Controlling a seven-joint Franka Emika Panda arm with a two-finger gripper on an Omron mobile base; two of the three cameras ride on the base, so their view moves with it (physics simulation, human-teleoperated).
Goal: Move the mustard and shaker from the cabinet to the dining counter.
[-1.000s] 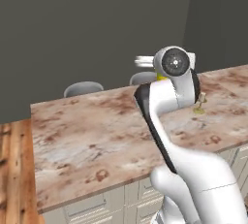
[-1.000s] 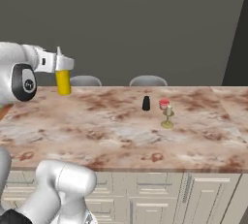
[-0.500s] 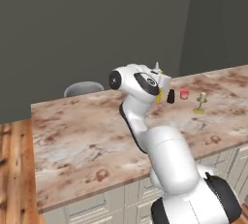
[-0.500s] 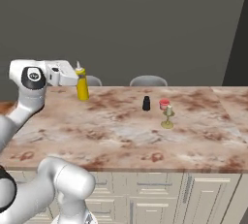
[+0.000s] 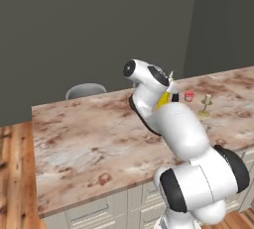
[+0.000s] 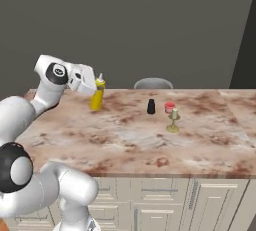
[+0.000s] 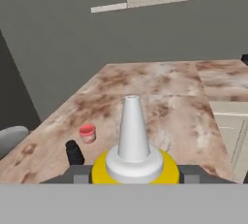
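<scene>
Fingers of my gripper [image 7: 133, 173] are closed onto the mustard [image 6: 97, 95], one dark pad on each side of its yellow shoulder in the hand view. The spread is narrow, no wider than the bottle body. I hold nothing else.

Bottle orientation: in the right base view it stands close to upright, long axis near vertical, white nozzle at the top, leaning slightly. In the hand view the nozzle [image 7: 132, 130] points up the middle of the picture, so I look along the bottle from its cap end. The grip sits high on the bottle; the yellow body hangs below my gripper [image 6: 92, 83] toward the stone. I cannot tell whether the bottle's base touches the surface or clears it.

Position: the mustard [image 5: 163, 98] is over the dining counter [image 6: 125, 140], near its far edge and toward the left end in the right base view. In the left base view only a yellow strip of it shows beside my wrist.

Surroundings: the shaker [image 6: 151, 106] stands upright on the same counter, well apart from the bottle, to its right. Just beside the shaker is a small red cup [image 6: 169, 107], and near that a beige goblet-like piece [image 6: 173, 120]. A grey chair back [image 6: 153, 83] rises behind the far edge.
</scene>
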